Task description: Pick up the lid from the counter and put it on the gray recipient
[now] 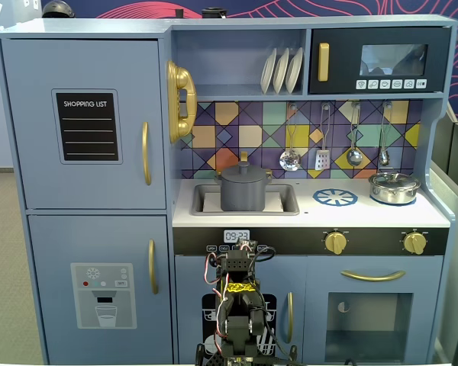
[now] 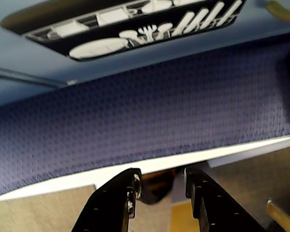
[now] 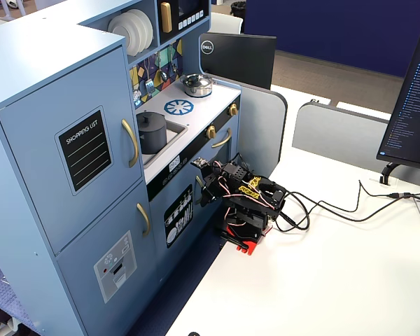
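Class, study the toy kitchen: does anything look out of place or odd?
Only one thing: the gray pot, lid on, stands inside the sink rather than on the blue burner ring. The silver pot sits upright on the counter. Nothing looks spilled or broken.

Blue toy kitchen [image 1: 84, 122], white desk [image 3: 350, 280], monitors [image 3: 413, 105], gray partitions [image 3: 262, 122]

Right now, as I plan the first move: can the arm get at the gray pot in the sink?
Probably yes: the arm sits folded below the counter edge, but nothing blocks the gray pot from above.
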### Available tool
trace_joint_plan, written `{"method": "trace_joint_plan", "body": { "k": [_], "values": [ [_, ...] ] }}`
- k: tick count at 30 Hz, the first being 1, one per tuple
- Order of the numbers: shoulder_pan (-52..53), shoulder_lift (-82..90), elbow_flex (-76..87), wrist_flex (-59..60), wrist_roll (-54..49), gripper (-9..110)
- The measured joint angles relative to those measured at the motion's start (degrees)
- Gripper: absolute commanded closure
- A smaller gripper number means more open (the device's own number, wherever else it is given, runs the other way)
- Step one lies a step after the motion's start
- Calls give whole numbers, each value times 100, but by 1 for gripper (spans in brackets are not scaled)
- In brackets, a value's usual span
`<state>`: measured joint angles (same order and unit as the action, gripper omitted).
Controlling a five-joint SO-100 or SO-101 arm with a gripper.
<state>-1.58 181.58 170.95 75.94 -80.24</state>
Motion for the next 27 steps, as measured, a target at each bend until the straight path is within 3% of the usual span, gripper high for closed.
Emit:
{"method": "trace_joint_plan", "body": {
  "k": [27],
  "values": [
    [-9,97,26,123,-343,100]
  ]
}}
